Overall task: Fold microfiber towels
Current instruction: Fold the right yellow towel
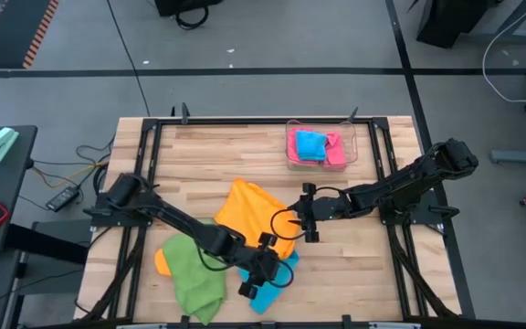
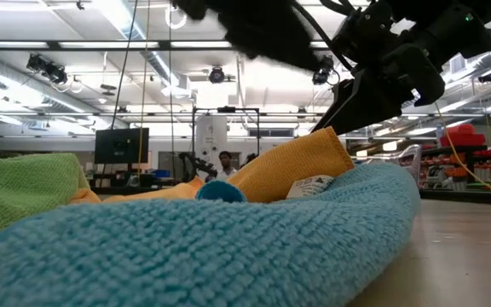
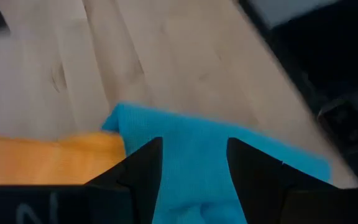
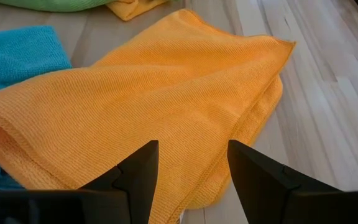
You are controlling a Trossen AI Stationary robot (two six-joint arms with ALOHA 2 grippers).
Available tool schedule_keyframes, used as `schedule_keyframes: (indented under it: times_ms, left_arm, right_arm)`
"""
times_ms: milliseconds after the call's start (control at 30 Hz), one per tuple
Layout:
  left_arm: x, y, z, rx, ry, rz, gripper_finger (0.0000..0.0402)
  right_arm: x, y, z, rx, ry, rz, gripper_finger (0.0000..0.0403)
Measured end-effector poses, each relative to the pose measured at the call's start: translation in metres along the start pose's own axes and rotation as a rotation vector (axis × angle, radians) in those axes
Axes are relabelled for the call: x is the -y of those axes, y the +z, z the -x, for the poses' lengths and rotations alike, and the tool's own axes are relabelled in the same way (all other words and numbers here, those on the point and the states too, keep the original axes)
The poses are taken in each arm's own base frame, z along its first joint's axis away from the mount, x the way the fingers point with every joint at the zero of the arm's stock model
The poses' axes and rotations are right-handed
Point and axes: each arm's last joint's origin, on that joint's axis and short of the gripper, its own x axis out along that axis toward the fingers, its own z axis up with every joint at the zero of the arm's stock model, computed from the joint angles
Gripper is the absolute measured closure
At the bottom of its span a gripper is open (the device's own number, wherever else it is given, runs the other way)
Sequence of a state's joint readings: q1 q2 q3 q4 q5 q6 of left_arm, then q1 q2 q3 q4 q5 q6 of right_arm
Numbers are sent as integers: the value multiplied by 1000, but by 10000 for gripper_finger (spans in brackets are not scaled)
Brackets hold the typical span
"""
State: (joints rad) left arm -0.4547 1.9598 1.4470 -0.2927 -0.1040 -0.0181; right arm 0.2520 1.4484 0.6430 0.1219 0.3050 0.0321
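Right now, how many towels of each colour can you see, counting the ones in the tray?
Orange towels: 2
Blue towels: 2
Green towel: 1
Pink towel: 1
Total: 6

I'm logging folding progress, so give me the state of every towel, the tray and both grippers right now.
Large orange microfiber towel: loosely doubled over, not neatly folded.
Sky blue microfiber towel: crumpled on the wood.
Green microfiber towel: bunched in a heap.
Small orange cloth: mostly buried under the green one.
Clear plastic tray: holds blue and pink cloths.
Left gripper: open, over the sky blue towel.
Right gripper: open, over the orange towel.
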Motion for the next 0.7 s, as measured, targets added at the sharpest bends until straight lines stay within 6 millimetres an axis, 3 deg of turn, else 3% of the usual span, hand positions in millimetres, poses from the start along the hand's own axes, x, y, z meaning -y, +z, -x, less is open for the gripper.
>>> schedule_keyframes:
  times_ms: [133, 467, 700]
  left_arm:
    - [3, -7, -9, -33, -2, -8, 216]
    - [-2, -6, -8, -30, 17, 25, 218]
    - [-6, -5, -9, -28, 88, -57, 190]
  right_arm:
    - [0, 0, 0, 1, 0, -2, 202]
    - [0, 0, 0, 5, 1, -3, 202]
    - [0, 3, 0, 26, 1, -7, 202]
